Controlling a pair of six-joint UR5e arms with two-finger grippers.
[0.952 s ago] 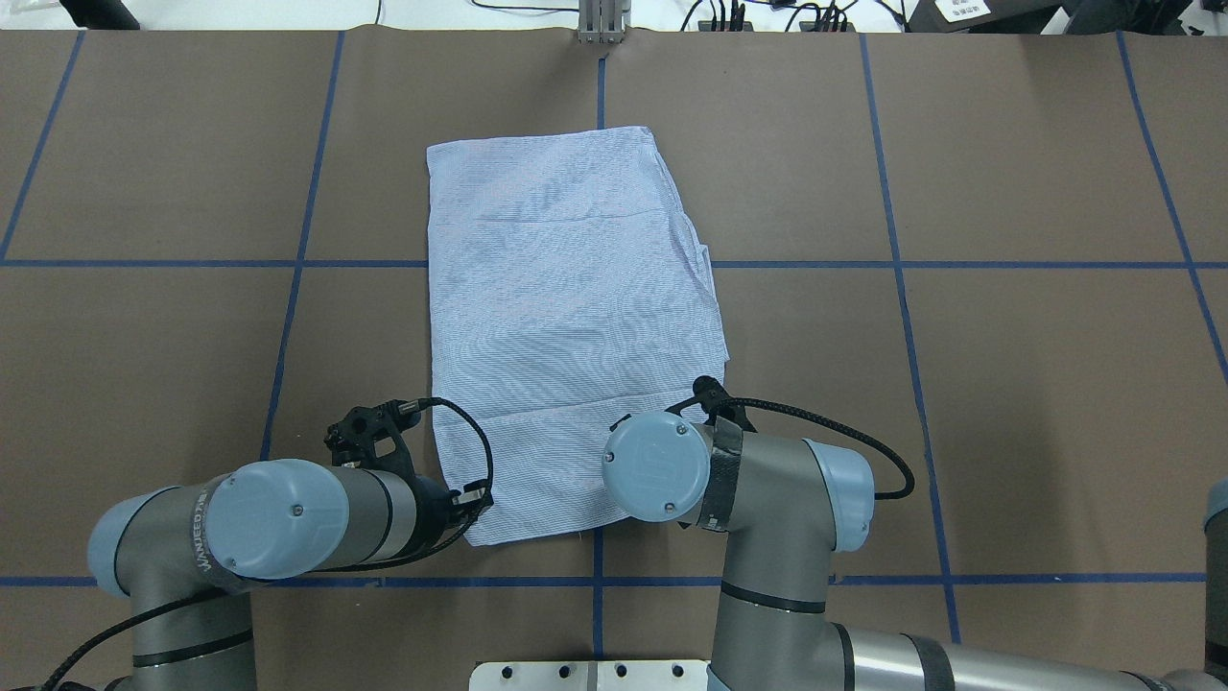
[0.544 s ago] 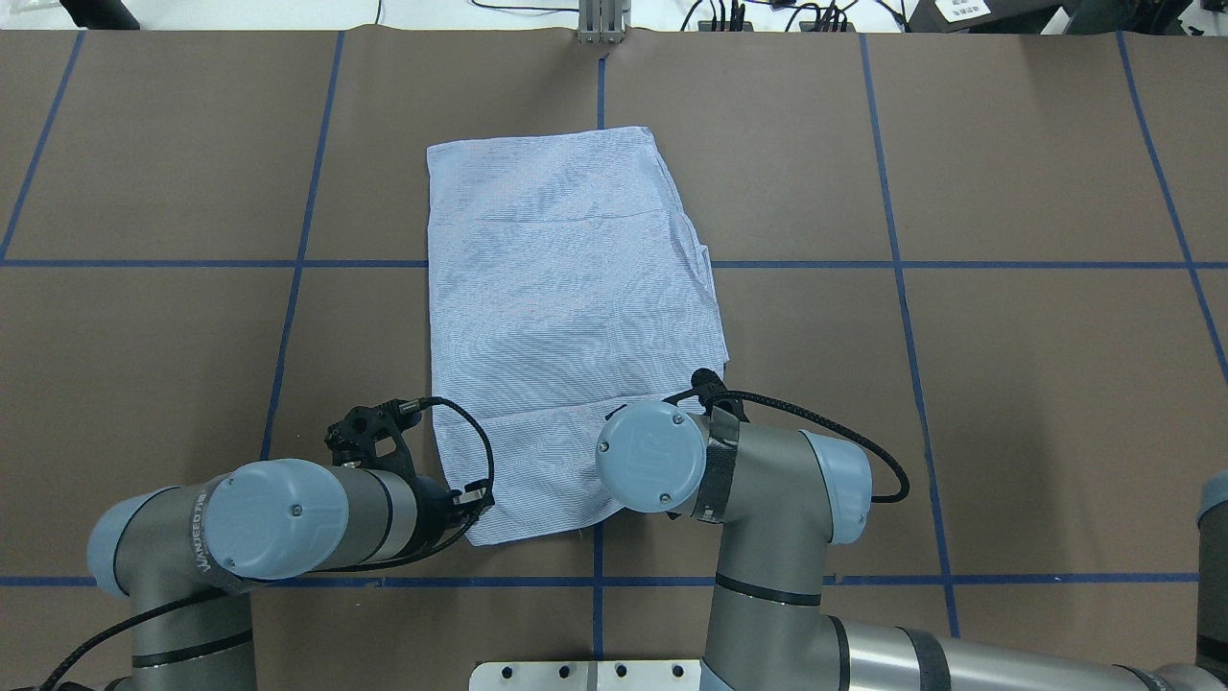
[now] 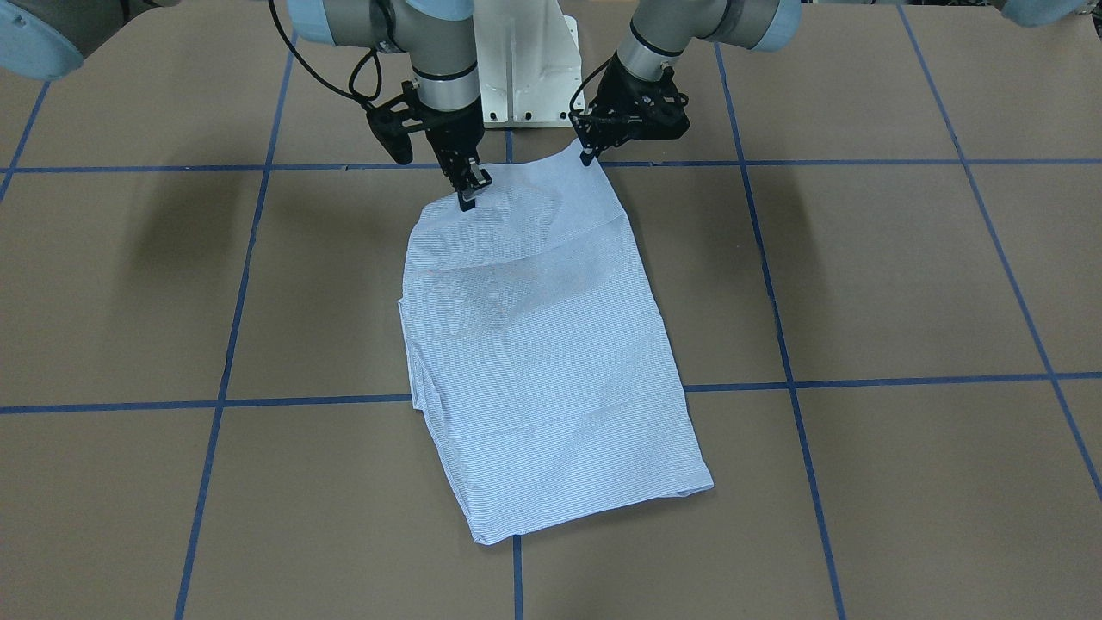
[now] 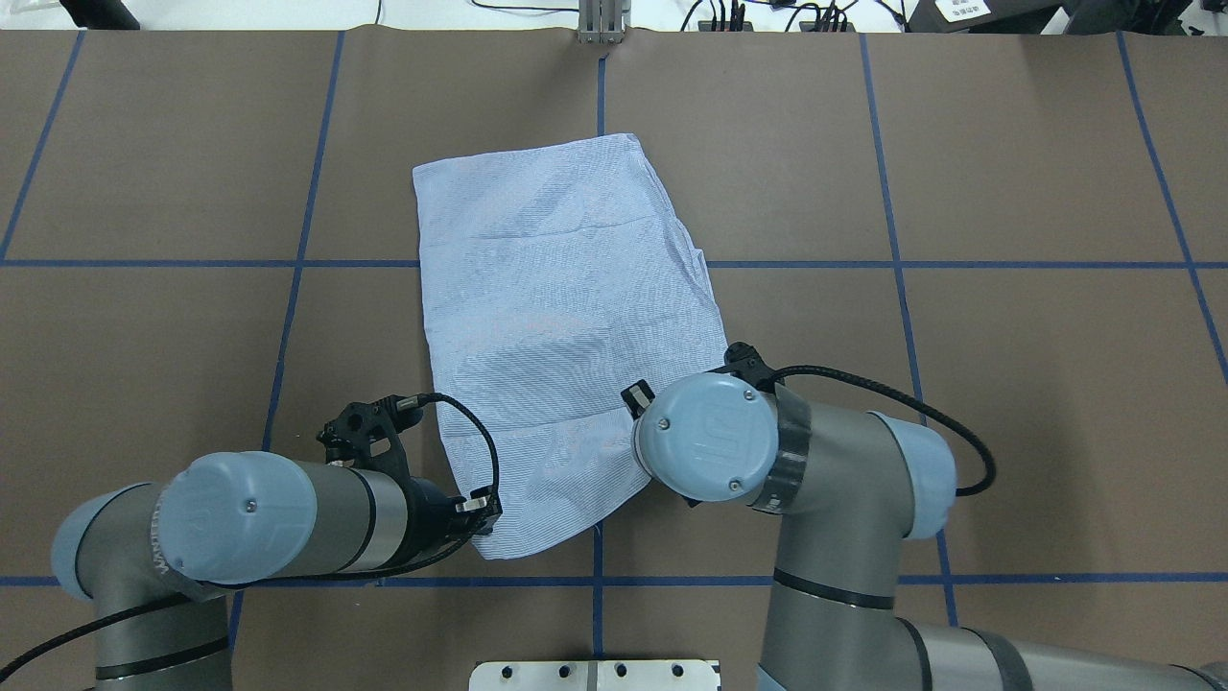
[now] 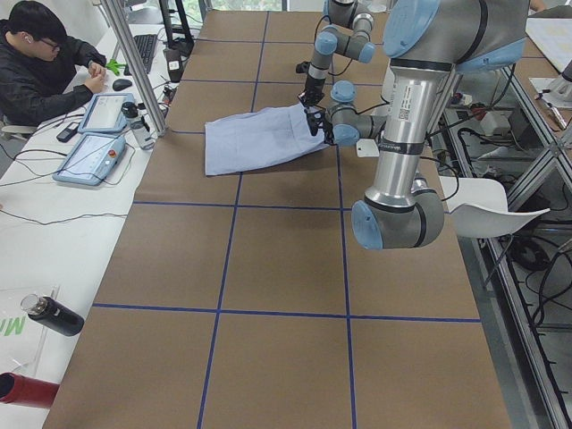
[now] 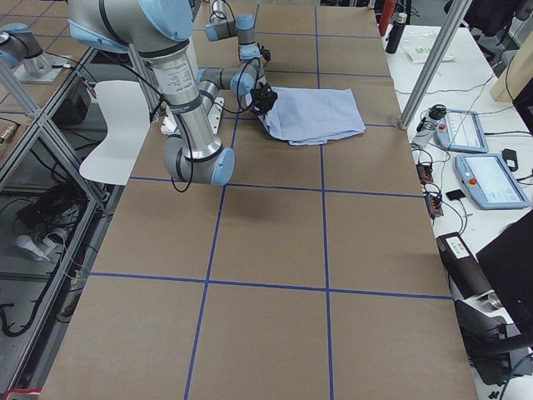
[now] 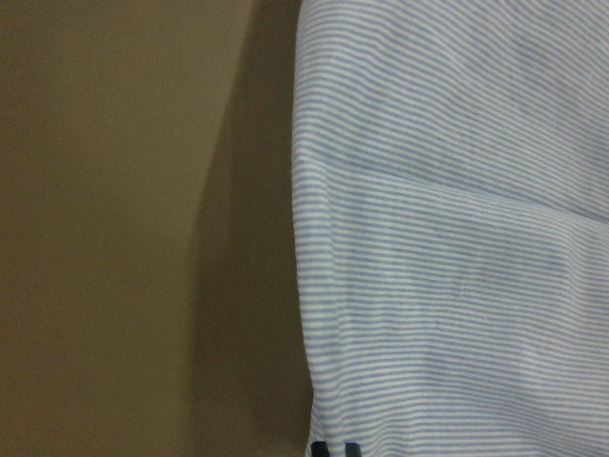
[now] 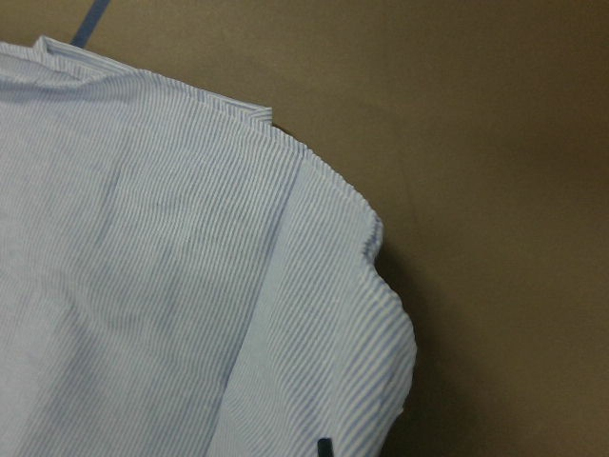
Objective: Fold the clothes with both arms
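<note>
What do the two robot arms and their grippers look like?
The left arm and right arm are silver-grey tubes with round light blue joint caps. The left gripper and right gripper are black, with two thin fingers and looping black cables.

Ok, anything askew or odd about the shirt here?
Mildly: the folded striped shirt lies skewed to the blue tape lines, and its layers jut unevenly along its edge toward the right arm. No damage visible.
</note>
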